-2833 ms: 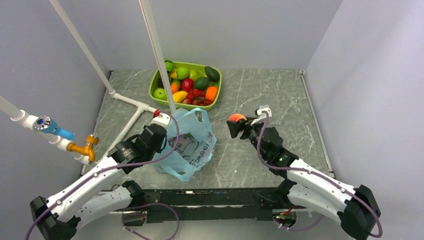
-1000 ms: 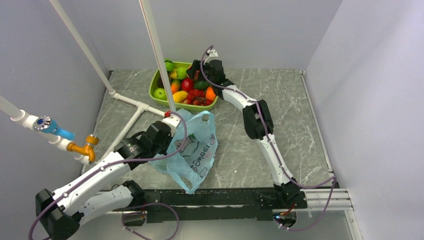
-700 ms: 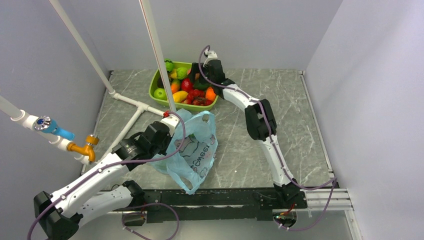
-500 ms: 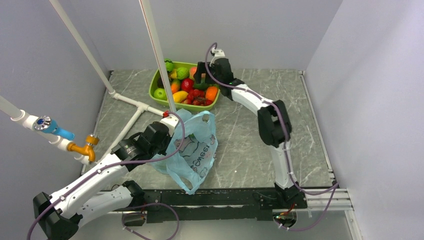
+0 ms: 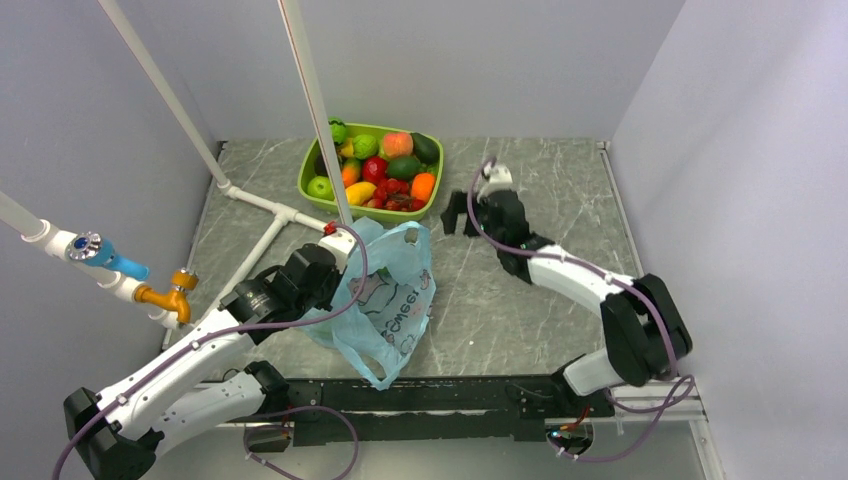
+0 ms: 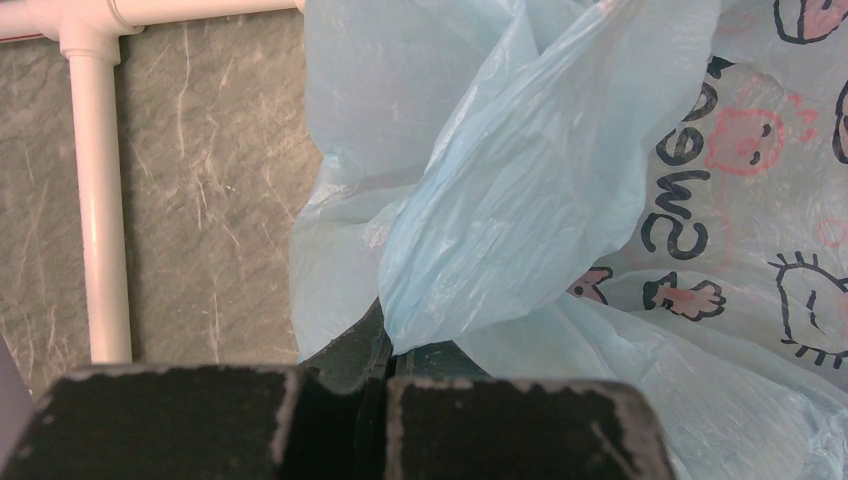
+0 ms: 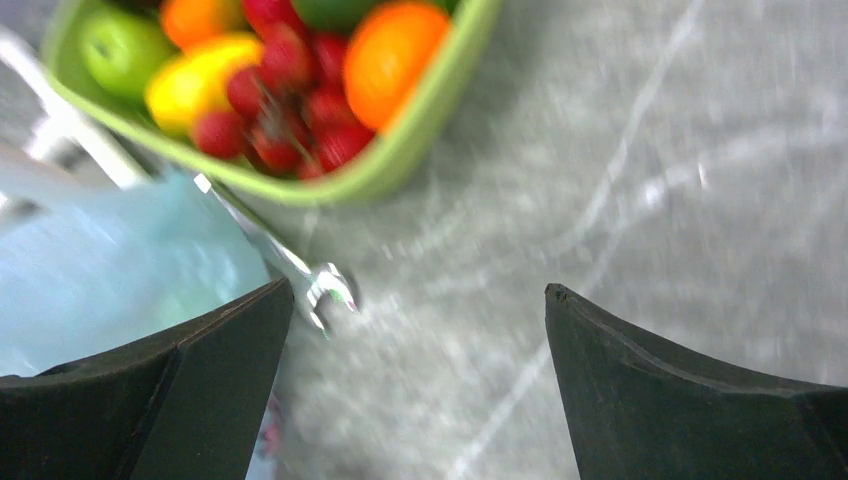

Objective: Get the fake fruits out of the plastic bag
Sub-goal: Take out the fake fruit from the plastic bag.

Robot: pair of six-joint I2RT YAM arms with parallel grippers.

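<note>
The light blue plastic bag lies crumpled on the marble table, its printed side up. My left gripper is shut on a fold of the bag's left rim, the jaws pressed together on the film. What is inside the bag stays hidden. A pink-orange peach rests in the lime-green tray among other fake fruits. My right gripper hangs open and empty over bare table, just right of the tray's near corner. In the right wrist view the gripper spans blurred tabletop, with the bag at its left.
The tray holds an orange, red berries and green pieces. A white pipe frame runs along the left, seen close beside the bag, with a slanted pole and blue and orange fittings. Grey walls enclose three sides.
My right arm has drawn back from over the tray towards the near side, leaving the peach in the tray, its jaws open. The left gripper has kept its hold on the bag.
</note>
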